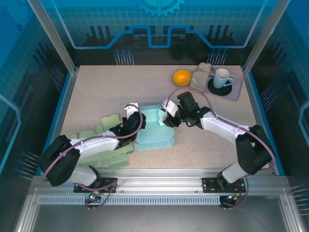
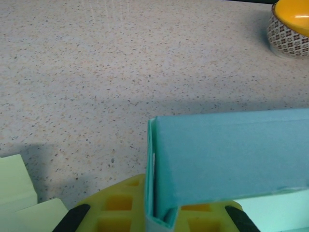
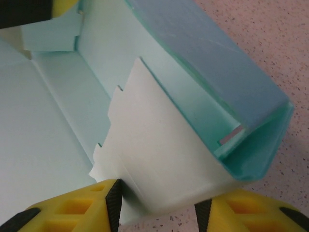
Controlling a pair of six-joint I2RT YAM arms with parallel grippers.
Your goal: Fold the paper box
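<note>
Paper box, half folded, is found at table centre. Its upright rear wall is pinched at 9 o'clock end by left gripper, jaws pressed together on it. Box's 3 o'clock side flap is placed between right gripper fingers; real squeeze cannot be told. Pale green sheets are seen at 8 o'clock.

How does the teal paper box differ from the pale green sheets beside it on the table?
The paper box is teal; the green sheets are pale. The paper box has a wall raised upright; the green sheets lie flat. The left gripper pinches the paper box; nothing holds the green sheets. Both are cut paper with notched edges.
</note>
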